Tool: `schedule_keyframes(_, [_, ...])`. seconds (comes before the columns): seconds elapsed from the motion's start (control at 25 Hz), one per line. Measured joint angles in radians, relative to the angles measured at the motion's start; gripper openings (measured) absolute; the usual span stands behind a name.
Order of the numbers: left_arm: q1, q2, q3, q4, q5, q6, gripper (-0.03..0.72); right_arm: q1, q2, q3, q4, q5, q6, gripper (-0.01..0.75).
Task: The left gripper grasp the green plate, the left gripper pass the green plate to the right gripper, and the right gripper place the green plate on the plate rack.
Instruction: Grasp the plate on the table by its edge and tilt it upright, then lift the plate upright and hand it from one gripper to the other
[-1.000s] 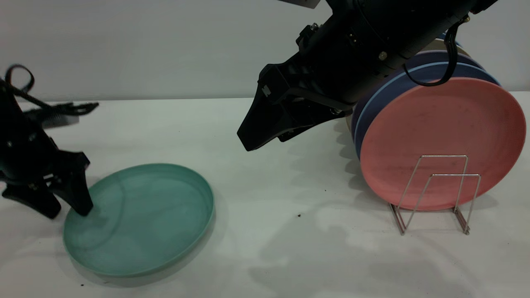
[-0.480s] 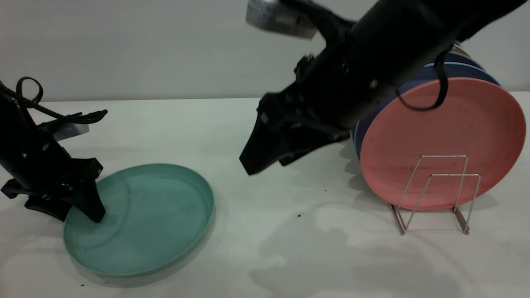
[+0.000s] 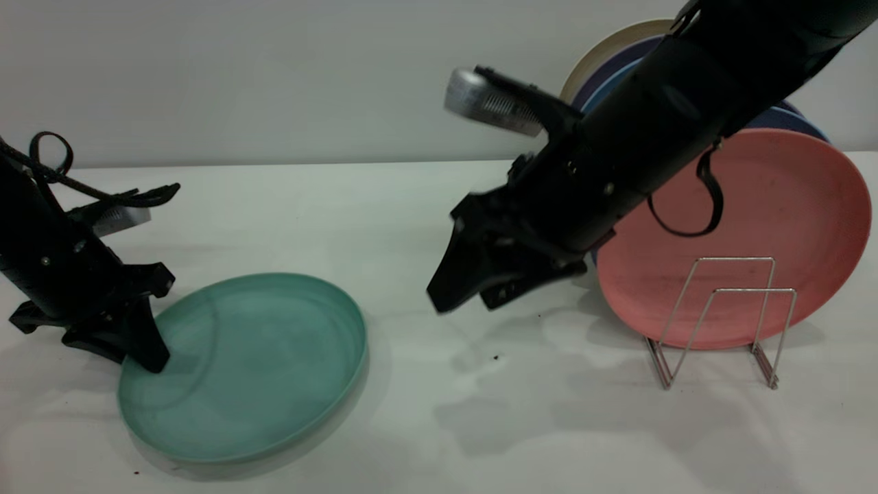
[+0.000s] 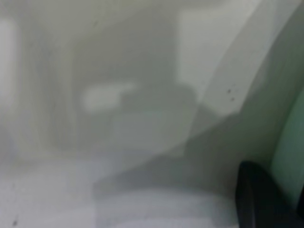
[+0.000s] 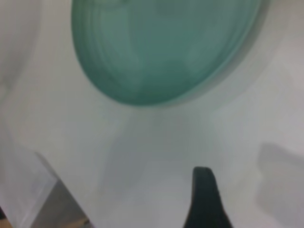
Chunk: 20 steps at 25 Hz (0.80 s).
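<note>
No readable writing or brand marks anywhere. Green plate (image 3: 243,367) lies on the white table (image 3: 439,425) at the near left, its left edge and right side both down. Left gripper (image 3: 127,336) is at that left edge: one finger sits inside the plate on its floor, the other outside the rim, so the rim is between them, fingers pinched on it. In the left wrist view one dark finger (image 4: 263,199) shows beside the pale green plate edge (image 4: 292,147). Wire rack (image 3: 667,377) stands at the near right, front loops bare. Right gripper (image 3: 473,285) hangs over the table middle, between plate and rack, pointing down toward the plate, well apart from it; fingers look pressed together. Right wrist view shows the plate (image 5: 164,47) ahead and one fingertip (image 5: 204,197). Behind the front loops a pink plate (image 3: 761,233) stands upright in the rack, blue plates (image 3: 789,120) behind it, and a cream plate (image 3: 610,48) farthest back.
</note>
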Motion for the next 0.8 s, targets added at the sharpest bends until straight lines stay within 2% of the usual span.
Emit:
schedule_keyframes(0.24, [0.0,-0.014,0.001,-0.097,0.002,0.171,0.047,-0.067,0.011,-0.092,0.0,0.087,0.0,0.541])
schedule_keyframes(0.48, [0.0,-0.06,0.001,-0.324,0.056,0.588,0.025,-0.096,0.011,-0.178,-0.016,0.178,0.0,0.541])
schedule_keyframes(0.8, [0.0,-0.082,0.002,-0.632,0.229,1.043,0.024,-0.101,0.041,-0.248,-0.069,0.219,0.001,0.541])
